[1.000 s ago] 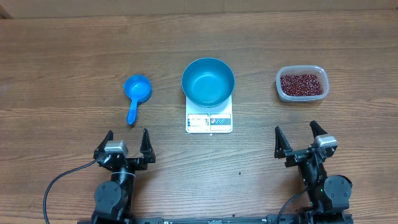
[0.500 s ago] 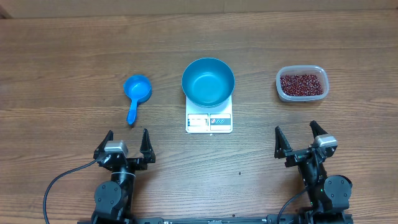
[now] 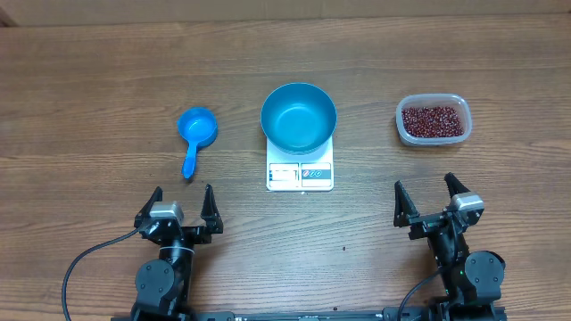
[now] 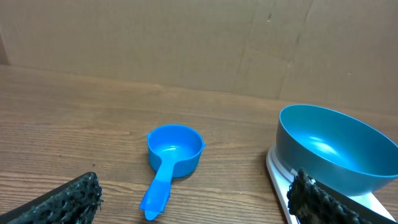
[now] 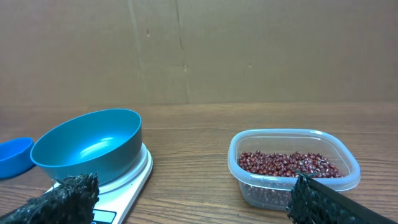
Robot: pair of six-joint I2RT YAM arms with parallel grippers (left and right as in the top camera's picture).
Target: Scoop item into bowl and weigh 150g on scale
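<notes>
Seen from overhead, we find the blue bowl (image 3: pixel 299 117) seated on the scale (image 3: pixel 300 175), its panel print too small to read. The beans (image 3: pixel 434 121) lie in the clear tub (image 3: pixel 431 99) to the right, while the left gripper (image 3: pixel 182 201) and right gripper (image 3: pixel 426 192) are spread wide, holding nothing. From the left wrist we see the scoop (image 4: pixel 171 158) whole and the scale cut off at the frame's edge; from the right wrist, only a sliver of the scoop shows.

Wood-grain table (image 3: pixel 98 80), viewed from above, with the grain running from 9 to 3 o'clock. A brown cardboard wall (image 4: pixel 186 43), marked by near-vertical creases, is seen along the 12 o'clock edge. The scene is lit softly and evenly.
</notes>
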